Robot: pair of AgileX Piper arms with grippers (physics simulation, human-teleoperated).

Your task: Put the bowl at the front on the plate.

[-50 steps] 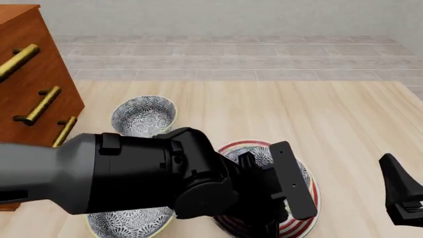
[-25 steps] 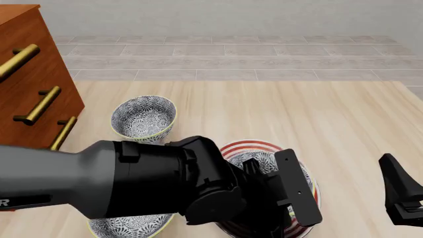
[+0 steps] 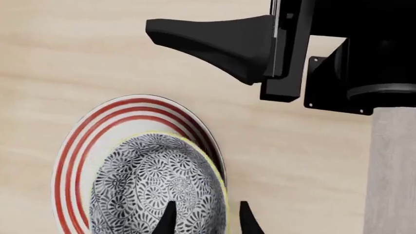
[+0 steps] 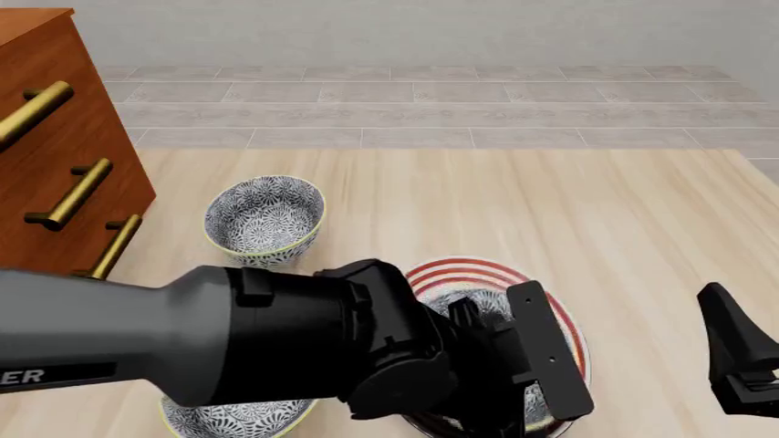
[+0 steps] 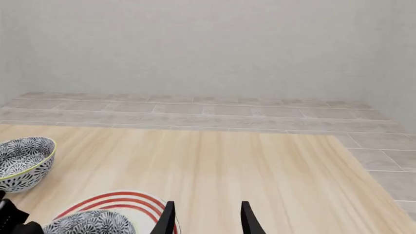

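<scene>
My left pincer [image 3: 204,219] is open and clear of the floral bowl [image 3: 156,185], the bowl sitting on the red-ringed plate [image 3: 75,151]; I should lift straight up

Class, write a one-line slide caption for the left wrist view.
Left gripper fingers off to the side of the patterned bowl sitting on the red-ringed plate, right gripper nearby.

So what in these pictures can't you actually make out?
- Front view: the left arm covers much of the bowl and plate.
- Front view: the near bowl is cut off by the edge.
- Left wrist view: the left pincer shows only tips.
</scene>
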